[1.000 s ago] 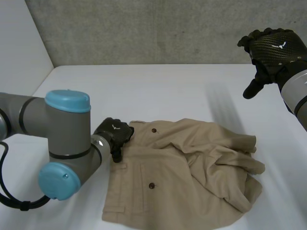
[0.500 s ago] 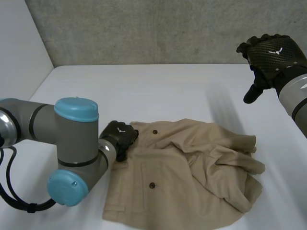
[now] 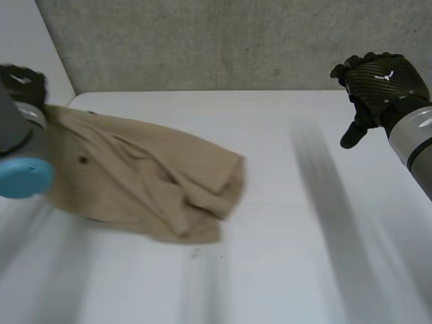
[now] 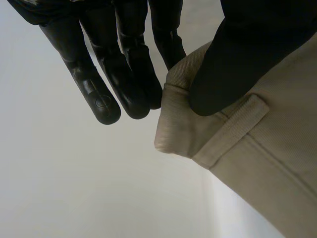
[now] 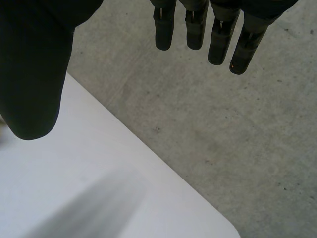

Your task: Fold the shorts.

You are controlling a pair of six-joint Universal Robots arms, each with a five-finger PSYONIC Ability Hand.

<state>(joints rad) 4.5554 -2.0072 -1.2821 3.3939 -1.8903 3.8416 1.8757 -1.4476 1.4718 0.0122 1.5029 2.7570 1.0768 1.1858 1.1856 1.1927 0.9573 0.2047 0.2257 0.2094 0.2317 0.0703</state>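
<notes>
Tan shorts (image 3: 148,175) are being pinched at a waistband corner between thumb and fingers of the left hand (image 4: 129,74) over the left side of the table (image 3: 304,236), the right hand (image 3: 381,81) being held empty, fingers straight, well apart; that pinch should be kept firm until the cloth is laid flat.

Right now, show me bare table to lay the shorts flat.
The widest bare stretch of table lies between the shorts and the right robot hand, which is raised and open. A strip runs between shorts and wall. It is crowded by the left robot hand, pinching the waistband.
</notes>
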